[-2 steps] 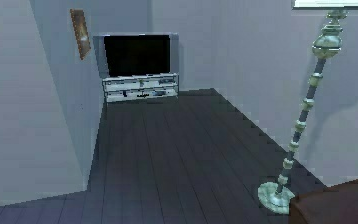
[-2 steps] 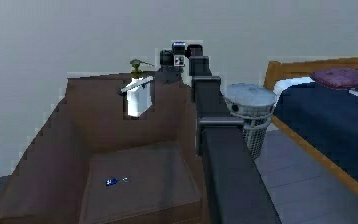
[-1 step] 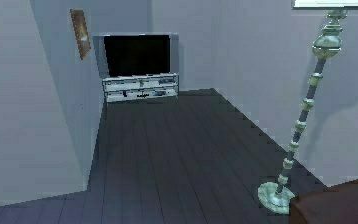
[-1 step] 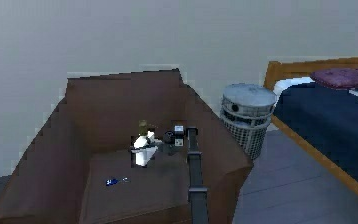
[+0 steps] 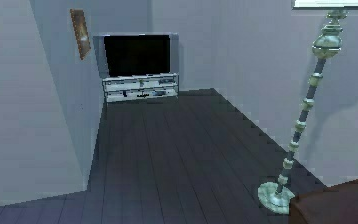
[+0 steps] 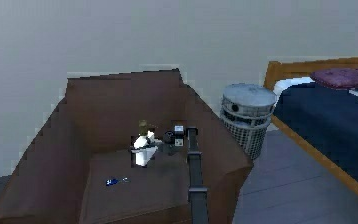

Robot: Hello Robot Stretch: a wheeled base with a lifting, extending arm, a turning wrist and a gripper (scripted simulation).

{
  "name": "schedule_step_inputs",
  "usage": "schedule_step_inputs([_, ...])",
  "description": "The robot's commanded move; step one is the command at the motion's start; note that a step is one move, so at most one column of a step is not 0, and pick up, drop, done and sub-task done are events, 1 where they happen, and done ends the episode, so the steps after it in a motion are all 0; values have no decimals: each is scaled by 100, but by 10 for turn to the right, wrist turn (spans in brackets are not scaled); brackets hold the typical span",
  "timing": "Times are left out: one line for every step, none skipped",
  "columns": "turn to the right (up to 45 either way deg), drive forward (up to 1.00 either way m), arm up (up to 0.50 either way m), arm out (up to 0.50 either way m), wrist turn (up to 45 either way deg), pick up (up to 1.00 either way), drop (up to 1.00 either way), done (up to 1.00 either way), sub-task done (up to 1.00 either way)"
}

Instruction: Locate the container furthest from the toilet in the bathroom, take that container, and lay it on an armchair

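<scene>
Laying step: gripper [image 6: 155, 142] above armchair [image 6: 87, 115] seat, small white thing [image 6: 141, 152] at its 8 o'clock. Can't tell the fingers' state, nor whether anything is held. Next, I judge: leave it on the seat, then draw the arm [image 6: 195, 175] back.

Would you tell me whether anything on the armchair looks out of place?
A small blue scrap lies loose on the armchair seat, odd for a chair. A whitish object shows at the gripper, too small to identify.
</scene>
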Motion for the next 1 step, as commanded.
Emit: schedule_step_inputs([0,0,0,0,0,0,100,0,0])
